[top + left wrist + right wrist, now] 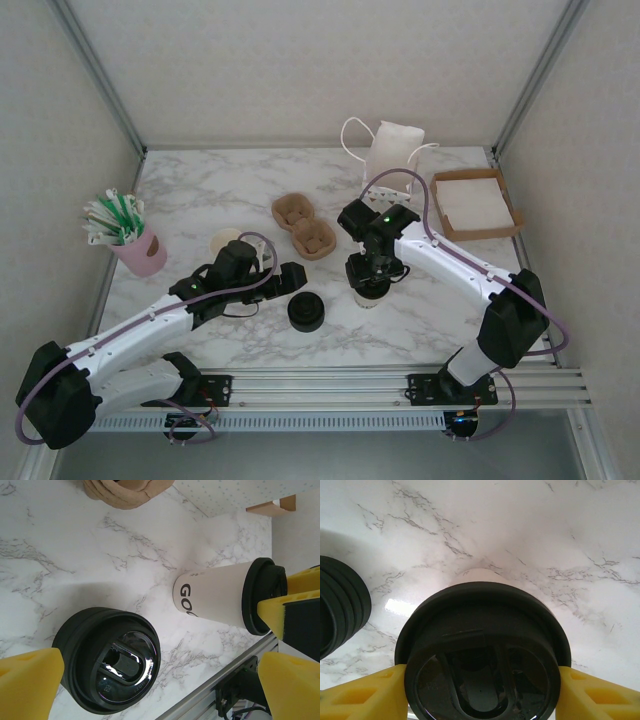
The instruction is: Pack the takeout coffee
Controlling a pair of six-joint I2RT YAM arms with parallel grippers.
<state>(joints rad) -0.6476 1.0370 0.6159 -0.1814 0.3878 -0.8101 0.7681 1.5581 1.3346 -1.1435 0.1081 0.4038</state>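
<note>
From above, on the marble surface point(200, 190), a little right of the middle: the takeout coffee point(368, 293), standing up. Right over it, pointing down, the right gripper point(371, 272), closed around its top. Just to the left, a low pile of black lids point(306, 312), and near that pile, the left gripper point(292, 277), raised above the table. Farther back: two brown cup trays point(304, 225), a white paper bag point(392, 150), a flat box point(476, 203) with white napkins, and a pink cup point(142, 253) full of green and white sticks. From the left wrist: the yellow pads point(27, 680) of the left gripper point(160, 685), spread wide, holding nothing, with the pile of black lids point(107, 667) seen between them. Beyond, the takeout coffee point(215, 597), white wall with black letters, black lid pinched by the right gripper point(282, 599). From the right wrist: the black lid of the takeout coffee point(480, 650) up close, with the yellow pads point(365, 695) of the right gripper point(480, 700) pressed against both sides, gripping it. At the left edge, part of the pile of black lids point(340, 610), apart from the cup.
</note>
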